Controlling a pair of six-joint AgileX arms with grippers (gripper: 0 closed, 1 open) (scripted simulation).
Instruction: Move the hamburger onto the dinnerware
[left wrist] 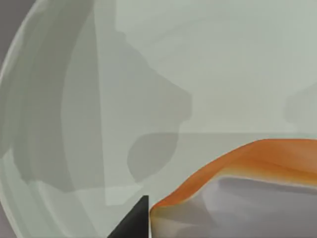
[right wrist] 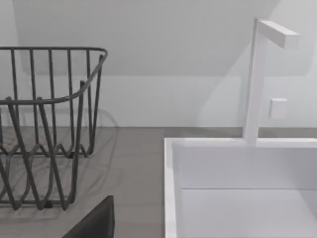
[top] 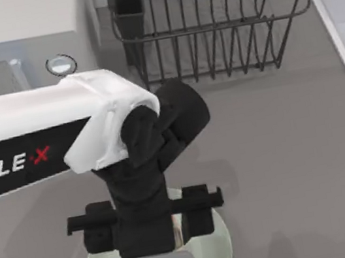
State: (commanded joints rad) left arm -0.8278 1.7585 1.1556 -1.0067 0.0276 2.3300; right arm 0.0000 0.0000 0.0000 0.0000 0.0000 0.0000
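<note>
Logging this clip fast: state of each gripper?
Left gripper: over the plate, shut on the hamburger.
Right gripper: parked near the dish rack; cannot tell.

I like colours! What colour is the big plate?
Pale mint green, plain, the plate shows best in the left wrist view.

My left arm (top: pixel 41 134) reaches in from the left, wrist bent straight down, its tool (top: pixel 150 239) low. One dark fingertip (left wrist: pixel 132 222) shows.
</note>
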